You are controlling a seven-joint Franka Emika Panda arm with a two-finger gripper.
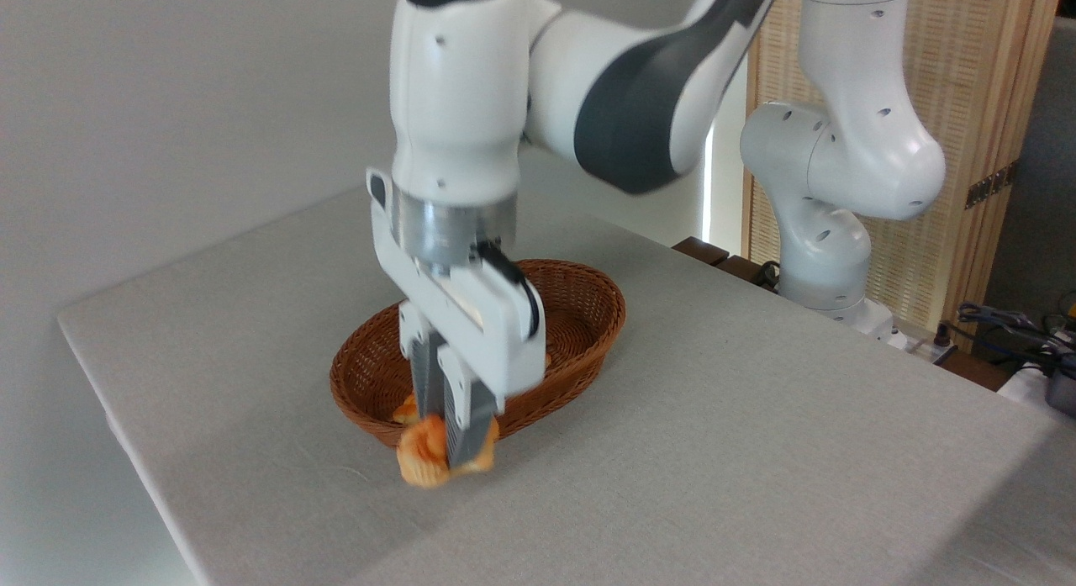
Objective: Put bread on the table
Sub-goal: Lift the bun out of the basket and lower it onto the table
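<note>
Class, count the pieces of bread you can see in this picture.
2. One bread held in the hand over the table; another piece in the basket, mostly hidden.

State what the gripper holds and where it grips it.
The gripper holds the small round orange-golden bun, its jaws clamped across the bun's right part.

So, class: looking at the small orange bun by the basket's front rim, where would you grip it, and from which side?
Grip the bread across its rounded middle, coming straight down from above. It is small and roundish with nothing to hook, so opposite sides suit two fingers, as the gripper holds it now. The basket rim close behind hinders a sideways approach.
</note>
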